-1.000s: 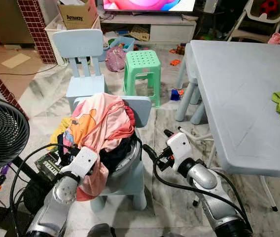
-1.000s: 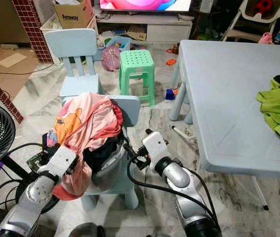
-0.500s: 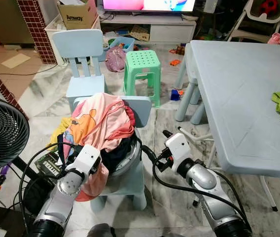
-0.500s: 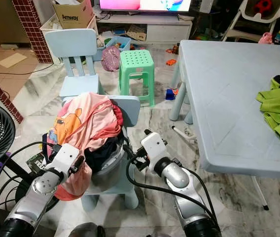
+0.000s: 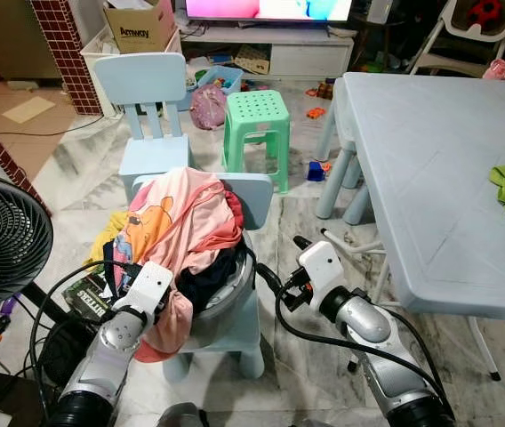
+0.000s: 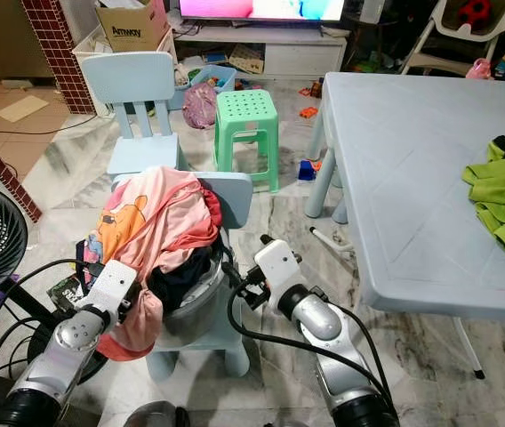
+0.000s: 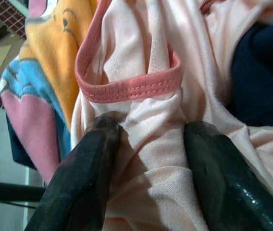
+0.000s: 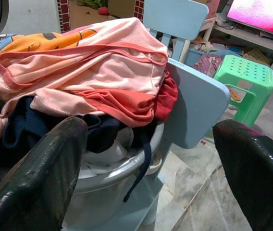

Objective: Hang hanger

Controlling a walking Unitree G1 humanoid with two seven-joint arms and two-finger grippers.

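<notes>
I'm reaching for the peach-pink cotton garment point(image 7: 151, 120) with my left gripper point(image 7: 148, 159) at lower left, right gripper point(image 8: 146, 159) spread wide beside the grey basin point(image 6: 195, 307) (no hanger visible).

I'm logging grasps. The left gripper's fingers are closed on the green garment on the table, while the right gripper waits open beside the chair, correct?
Not quite. The left wrist view shows the left gripper open over the pink garment heaped in the basin on the chair, not the green garment.

Grey basin point(image 5: 231, 295) of clothes point(image 5: 186, 222) on pale-blue chair point(image 5: 254, 197).
</notes>
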